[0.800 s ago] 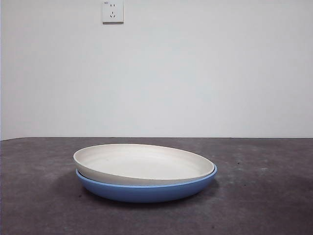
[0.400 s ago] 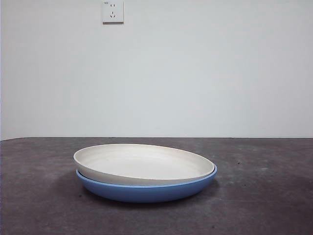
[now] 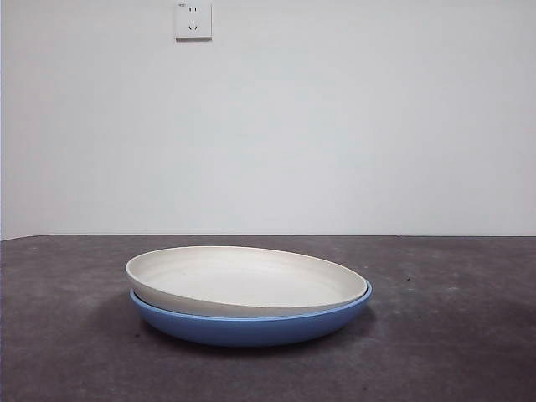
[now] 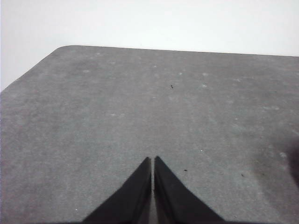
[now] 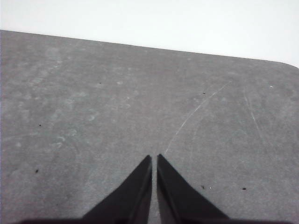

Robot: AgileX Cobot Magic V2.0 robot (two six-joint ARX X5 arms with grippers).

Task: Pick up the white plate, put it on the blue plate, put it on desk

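**White plate sits nested in the blue plate; both arms wait clear of the stack**

The left gripper (image 4: 153, 161) has its two black jaws pressed together, holding nothing, with only bare tabletop ahead of it. The right gripper (image 5: 154, 158) is the same: jaws together, empty, over bare desk marked by a few pale scratches. Neither wrist view shows a plate, and neither arm appears in the front view, so both seem to wait well apart from the stack.

In the front view the white plate (image 3: 243, 278) rests inside the blue plate (image 3: 251, 325), tilted a little, with its left edge riding higher than its right. The blue plate stands flat on the desk (image 3: 452, 335).

Judging by this, the stacking step looks done, and what remains is to set the white plate on the desk. That calls for one gripper to open, come to the raised rim of the white plate, pinch it and lift without dragging the blue plate.

The desk is dark grey, matte and speckled. Behind it stands a plain white wall with a wall socket (image 3: 193, 19) high up.
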